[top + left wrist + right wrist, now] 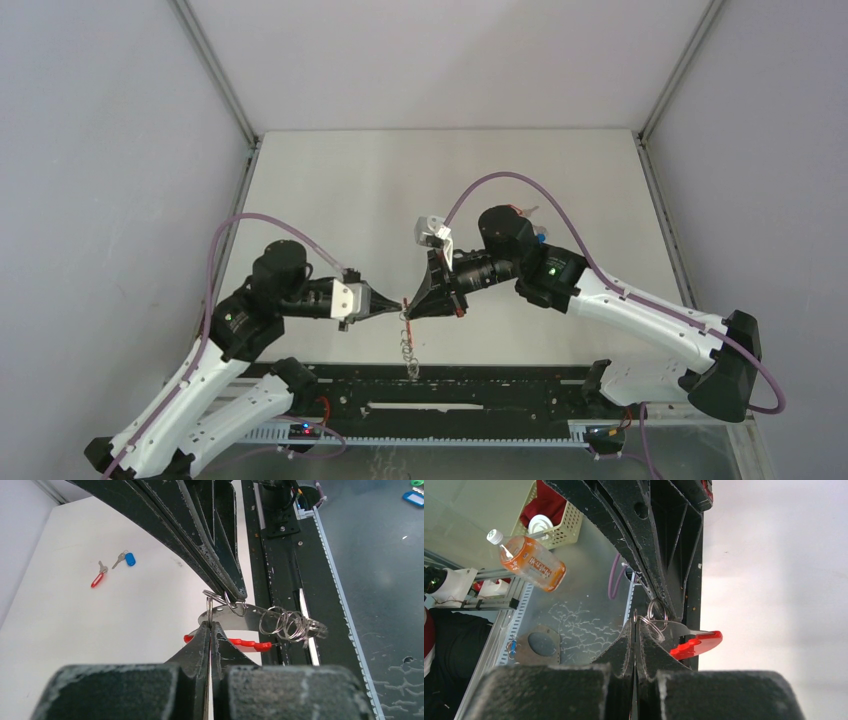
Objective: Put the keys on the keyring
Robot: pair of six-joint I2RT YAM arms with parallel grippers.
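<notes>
The keyring (405,322) hangs in the air between my two grippers, near the table's front edge. Its red curved band (235,642) and its cluster of silver rings (291,624) show in the left wrist view. My left gripper (210,625) is shut on one silver ring. My right gripper (634,624) is shut on another ring, with the red band (696,644) beside it. In the top view the two grippers' tips, left (397,308) and right (411,310), almost touch. The key with the red tag (98,577) and the key with the blue tag (126,559) lie on the white table, apart from both grippers.
A black rail (450,395) runs along the table's front edge under the hanging rings. Off the table are an orange drink bottle (531,562), a pale basket (551,522) and a loose blue tag (414,499). Grey walls stand on both sides.
</notes>
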